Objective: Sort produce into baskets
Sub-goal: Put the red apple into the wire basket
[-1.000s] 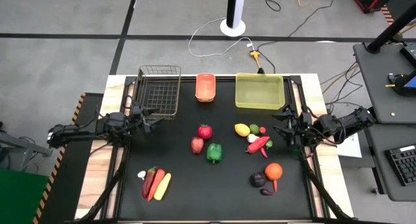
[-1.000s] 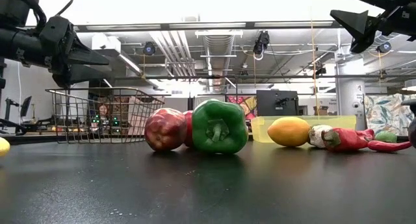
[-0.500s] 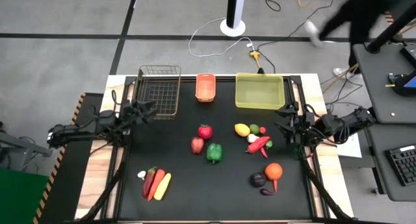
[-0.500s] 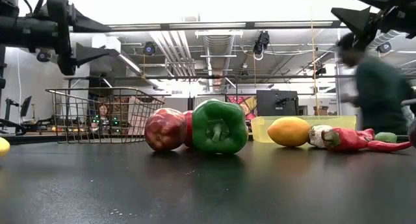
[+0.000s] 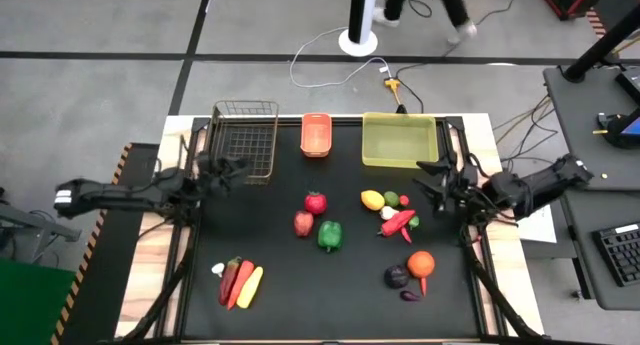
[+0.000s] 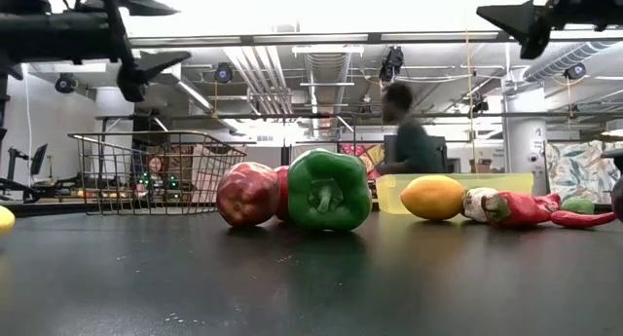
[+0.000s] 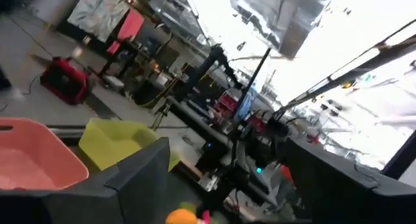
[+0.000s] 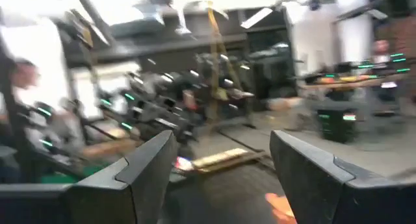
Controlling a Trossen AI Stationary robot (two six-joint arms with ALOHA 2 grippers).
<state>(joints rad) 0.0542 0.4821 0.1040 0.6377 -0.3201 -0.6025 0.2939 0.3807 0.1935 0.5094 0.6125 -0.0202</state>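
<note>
Left end effector [image 5: 228, 169] open, empty, beside wire-mesh basket [image 5: 245, 141]

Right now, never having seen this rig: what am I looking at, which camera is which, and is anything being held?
It is a two-armed robot at a black table. The high view looks straight down; the low view sits at table level; the two blurry views ride on the wrists.

The left hand hovers by the wire basket, and the right hand hovers near the yellow-green bin. Both are open and hold nothing.

The small orange basket stands between the other two containers. Toy produce lies loose: two apples, a green pepper, a lemon, a red chilli, an orange, an eggplant, and a group at the near left. Nothing is sorted yet. A person walks behind.
</note>
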